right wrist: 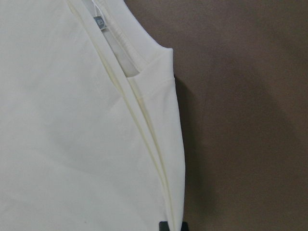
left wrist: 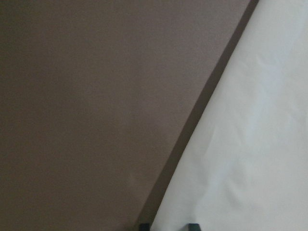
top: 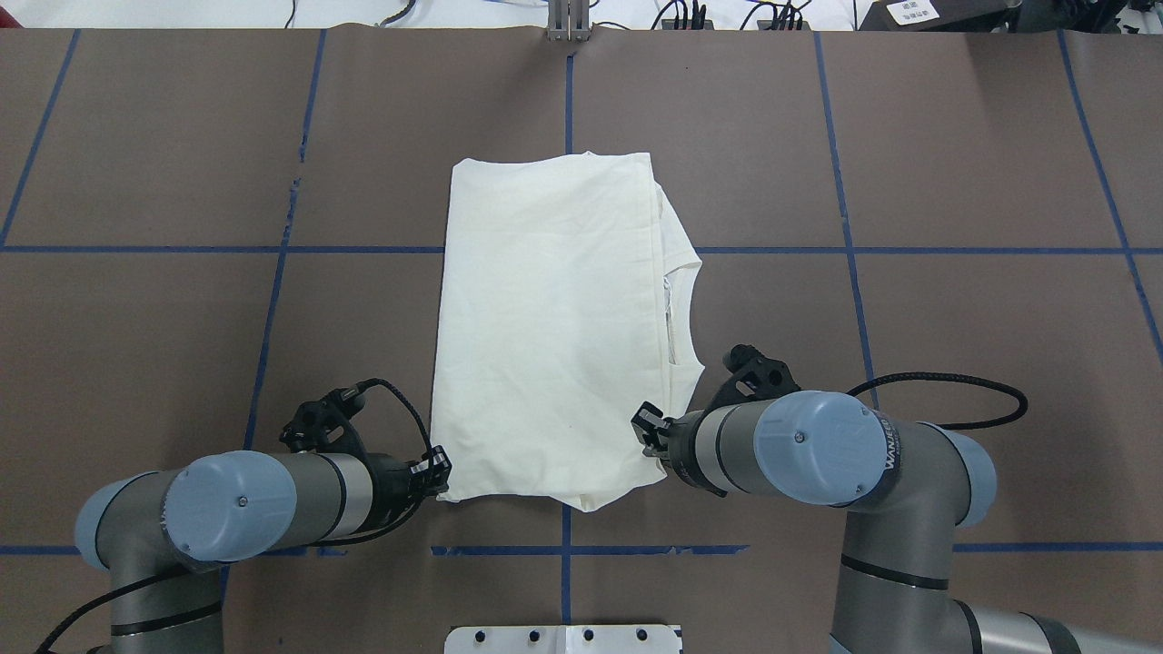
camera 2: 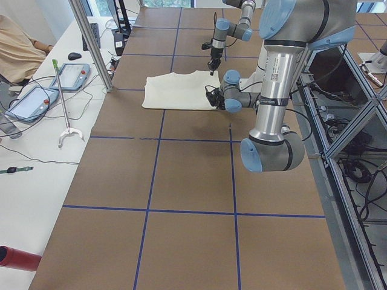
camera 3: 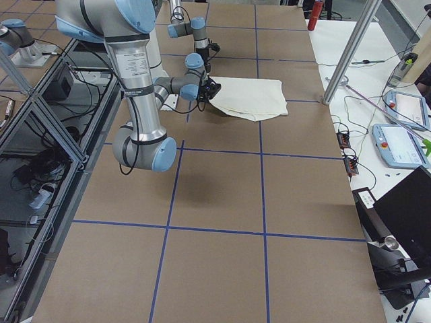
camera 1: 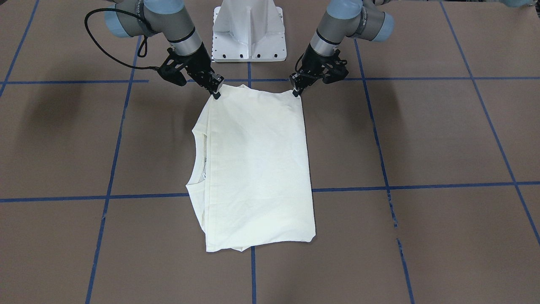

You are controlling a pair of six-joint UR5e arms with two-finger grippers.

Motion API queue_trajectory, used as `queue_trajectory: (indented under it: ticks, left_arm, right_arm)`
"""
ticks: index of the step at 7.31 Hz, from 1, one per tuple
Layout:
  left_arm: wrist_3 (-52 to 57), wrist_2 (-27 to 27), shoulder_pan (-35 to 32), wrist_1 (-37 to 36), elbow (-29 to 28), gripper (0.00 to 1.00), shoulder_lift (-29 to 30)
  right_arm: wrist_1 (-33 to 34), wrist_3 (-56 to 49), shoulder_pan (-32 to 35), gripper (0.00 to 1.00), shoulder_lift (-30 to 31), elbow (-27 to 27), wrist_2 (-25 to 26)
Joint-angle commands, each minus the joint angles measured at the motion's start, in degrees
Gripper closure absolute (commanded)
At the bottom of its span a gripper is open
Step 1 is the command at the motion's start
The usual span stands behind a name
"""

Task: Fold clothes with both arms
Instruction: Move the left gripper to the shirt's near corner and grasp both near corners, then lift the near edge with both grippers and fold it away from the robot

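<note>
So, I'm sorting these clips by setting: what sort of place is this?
Probably a robotics lab. The left arm and right arm flank a white pedestal base, the cream T-shirt lies on a table taped in a blue grid, and teach pendants sit on a side bench.

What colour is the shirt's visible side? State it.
The shirt is plain cream; clearest in the overhead exterior view.

Even, diffuse light from above is rendering the exterior views bright and sharp, the arms (camera 1: 181, 31) are throwing soft, smeared shadows across the brown table (camera 1: 443, 139), the pale T-shirt (camera 1: 257, 169) is nearly blowing out, and the left wrist view is looking dimmer and softer than the right.
</note>
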State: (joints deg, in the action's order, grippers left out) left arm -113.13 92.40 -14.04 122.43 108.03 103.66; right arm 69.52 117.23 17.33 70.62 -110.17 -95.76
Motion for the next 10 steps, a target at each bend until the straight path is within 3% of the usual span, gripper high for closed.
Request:
queue_trajectory:
  ticks: [1,2,3,5,6,7,8,10]
  left_arm:
    - [-0.08,1.46,-0.03,-0.09,1.55,1.0,1.01]
    - [-0.16,1.47,0.06,0.17,3.74,1.0,1.28]
    - [-0.08,1.47,0.41,0.61,3.07,1.0,4.59]
    - [0.71,0.86,0.59,0.62,1.84,1.0,5.85]
    - [0.8,-4.19,-0.2,0.53,1.74,1.0,5.94]
    - [0.72,-5.11,-1.25,0.35,8.36,1.0,4.81]
    - [0.11,-5.29,-0.47,-0.26,11.38,1.0,4.36]
    - [0.45,-5.38,-0.38,-4.57,11.15,1.0,9.0]
  right_arm:
    - [0.0,-0.07,0.25,1.0,0.04,-0.39,-0.04]
    - [0.0,-0.07,0.34,1.0,1.17,-1.62,-0.04]
    - [-0.52,-0.07,0.16,1.0,2.92,-2.5,0.05]
    - [0.78,-0.16,0.34,1.0,3.73,-5.03,-0.3]
    - [3.14,-0.33,-0.1,1.0,3.47,-4.27,-1.43]
    - [3.08,-1.64,0.07,1.0,2.86,-4.53,-1.62]
    - [3.42,-2.35,1.82,1.0,2.07,-5.31,-1.71]
    - [3.6,-2.44,4.72,1.0,3.28,-7.76,-2.14]
